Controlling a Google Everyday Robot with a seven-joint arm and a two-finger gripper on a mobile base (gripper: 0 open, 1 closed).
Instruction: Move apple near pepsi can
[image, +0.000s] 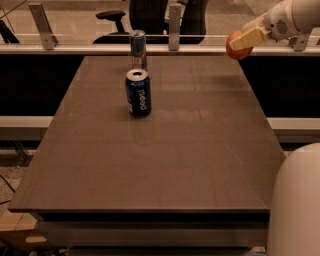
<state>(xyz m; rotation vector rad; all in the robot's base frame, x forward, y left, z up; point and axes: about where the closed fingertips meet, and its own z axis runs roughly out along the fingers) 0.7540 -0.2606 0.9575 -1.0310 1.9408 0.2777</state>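
Observation:
The pepsi can (138, 93) stands upright on the brown table (150, 160), left of the middle, dark blue with white lettering and a silver top. My gripper (241, 42) is at the far right, above the table's back right corner. It is shut on the red-orange apple (236, 50) and holds it in the air, clear of the table. A pale finger (247, 38) covers part of the apple. The apple is far to the right of the pepsi can.
A taller, slimmer blue-and-silver can (138, 49) stands behind the pepsi can near the table's back edge. A rail with metal posts (174, 21) runs behind the table. An office chair (145, 15) stands beyond it. The robot's white body (297, 205) fills the lower right.

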